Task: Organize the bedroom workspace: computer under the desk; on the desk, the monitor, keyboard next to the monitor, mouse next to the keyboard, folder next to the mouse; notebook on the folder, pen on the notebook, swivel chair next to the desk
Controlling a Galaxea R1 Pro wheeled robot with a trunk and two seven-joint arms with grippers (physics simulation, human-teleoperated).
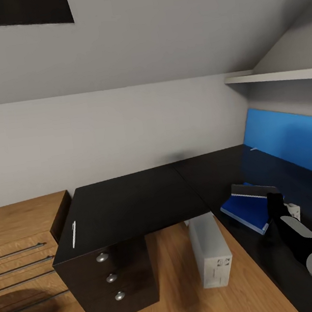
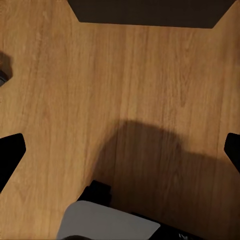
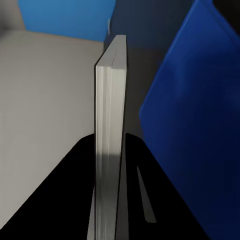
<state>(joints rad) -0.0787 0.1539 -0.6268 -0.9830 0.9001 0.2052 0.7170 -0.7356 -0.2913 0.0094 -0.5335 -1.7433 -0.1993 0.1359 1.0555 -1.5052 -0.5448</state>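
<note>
The right end effector (image 1: 277,204) is clamped on the thin grey notebook (image 1: 254,192), held edge-on and tilted above the flat bright blue folder (image 1: 247,209), which lies on the glossy black L-shaped desk (image 1: 133,204) along its right wing. If let go while tilted, the notebook could slide off the folder. The thin white pen (image 1: 74,234) lies near the desk's left edge, well apart. The left end effector (image 2: 120,150) hangs open and empty over the wooden floor (image 2: 100,75).

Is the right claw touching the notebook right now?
Touching. In the right wrist view the grey notebook stands edge-on between the right claw fingers, pinched there. The head view shows it lifted over the blue folder.
</note>
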